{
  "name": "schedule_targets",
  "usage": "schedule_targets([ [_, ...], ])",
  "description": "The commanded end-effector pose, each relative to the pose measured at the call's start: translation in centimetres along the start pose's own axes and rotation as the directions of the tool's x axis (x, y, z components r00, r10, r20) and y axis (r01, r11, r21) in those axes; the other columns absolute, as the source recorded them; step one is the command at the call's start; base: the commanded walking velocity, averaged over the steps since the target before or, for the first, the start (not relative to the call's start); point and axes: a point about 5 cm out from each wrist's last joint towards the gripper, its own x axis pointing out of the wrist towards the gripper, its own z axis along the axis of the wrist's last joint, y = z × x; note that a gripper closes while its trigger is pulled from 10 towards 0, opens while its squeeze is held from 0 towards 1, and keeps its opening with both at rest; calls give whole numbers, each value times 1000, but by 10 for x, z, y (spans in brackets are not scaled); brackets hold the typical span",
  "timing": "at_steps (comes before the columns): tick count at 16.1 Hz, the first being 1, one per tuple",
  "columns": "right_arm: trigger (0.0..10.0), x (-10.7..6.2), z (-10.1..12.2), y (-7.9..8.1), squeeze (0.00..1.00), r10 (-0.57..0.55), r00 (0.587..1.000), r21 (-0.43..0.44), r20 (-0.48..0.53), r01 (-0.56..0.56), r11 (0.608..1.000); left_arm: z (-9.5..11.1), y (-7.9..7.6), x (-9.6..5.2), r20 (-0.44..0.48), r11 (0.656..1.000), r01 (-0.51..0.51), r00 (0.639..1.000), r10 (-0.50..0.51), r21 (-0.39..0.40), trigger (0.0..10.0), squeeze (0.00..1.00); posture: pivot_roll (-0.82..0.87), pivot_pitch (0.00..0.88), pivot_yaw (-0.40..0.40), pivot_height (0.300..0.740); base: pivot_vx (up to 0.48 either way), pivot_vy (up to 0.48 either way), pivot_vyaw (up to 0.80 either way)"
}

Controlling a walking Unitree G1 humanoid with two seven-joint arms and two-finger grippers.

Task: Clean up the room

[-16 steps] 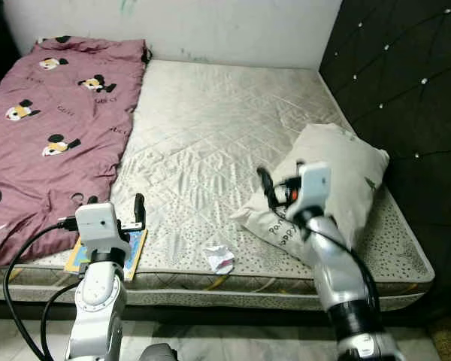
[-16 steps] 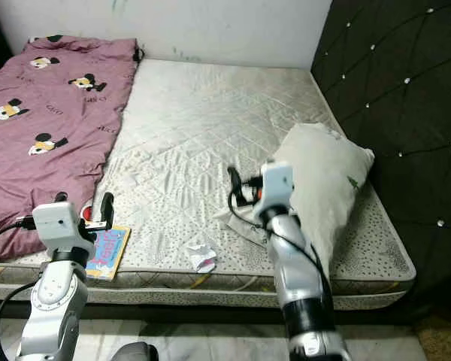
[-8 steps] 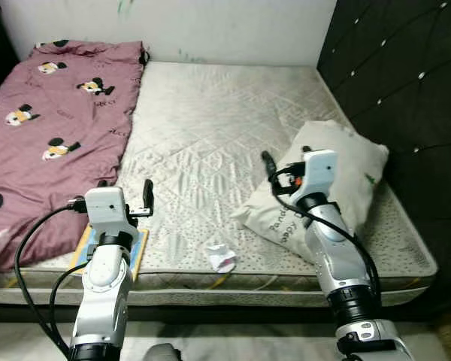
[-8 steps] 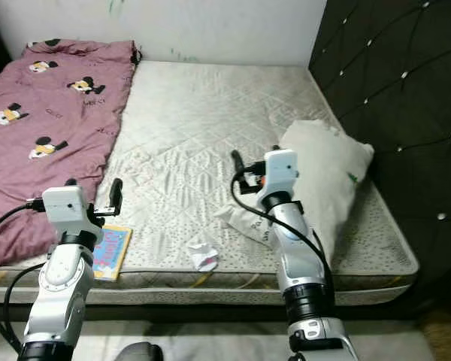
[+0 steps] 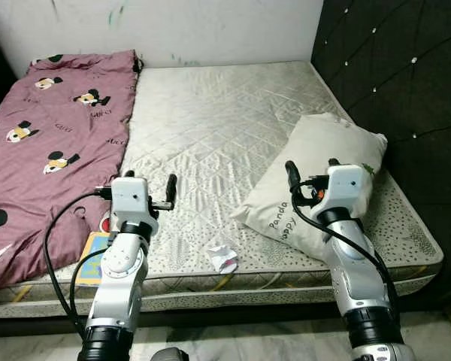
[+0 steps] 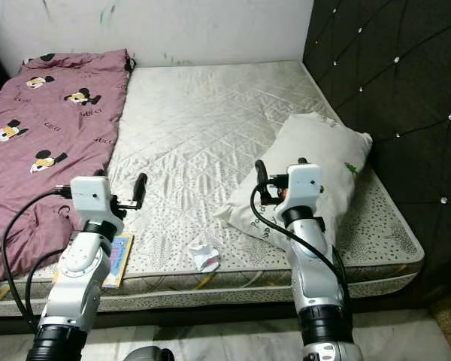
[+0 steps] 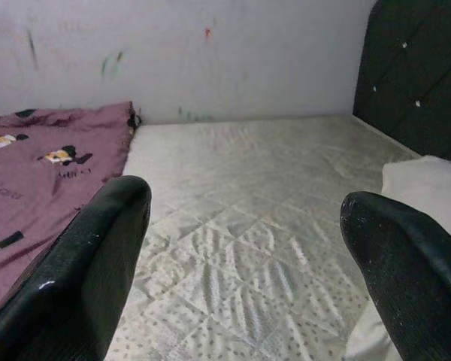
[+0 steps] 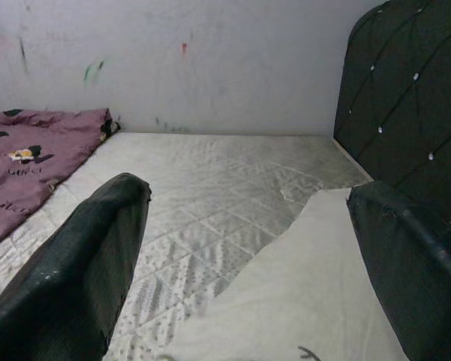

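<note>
A bare quilted mattress (image 5: 218, 128) fills the bed, its long axis running from the near edge back to the wall. A maroon cartoon-print blanket (image 5: 37, 135) lies along the mattress's left side, its near end cut off by the picture's edge. A white pillow (image 5: 316, 173) with "Panda" lettering rests on the mattress's right side against the dark tufted headboard (image 5: 398, 90), its long axis slanting from the near edge back toward the headboard. A colourful children's book (image 6: 116, 256) sits at the mattress's near left edge, partly hidden behind the left arm. A crumpled paper scrap (image 5: 223, 256) lies on the mattress's near edge, between the two arms. The right hand (image 5: 310, 171) hovers over the pillow's near corner, fingers spread apart, holding nothing. The left hand (image 5: 139, 180) hangs above the mattress beside the blanket, fingers likewise apart and empty, left of the scrap.
</note>
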Motion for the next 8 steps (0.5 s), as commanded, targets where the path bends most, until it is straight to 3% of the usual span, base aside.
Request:
schedule_targets([
  [1,10000,-3,0,3,0,9,1000,2,-4,-9,1000,-2,2,-5,-7,1000,-1,1000,1,3,10000,0,-82,0,63,740,0,0,0],
  [8,10000,-3,-2,18,0,68,997,22,-29,-68,997,-2,12,-14,-4,999,-54,999,54,9,10000,0,-31,3,12,740,0,0,0],
])
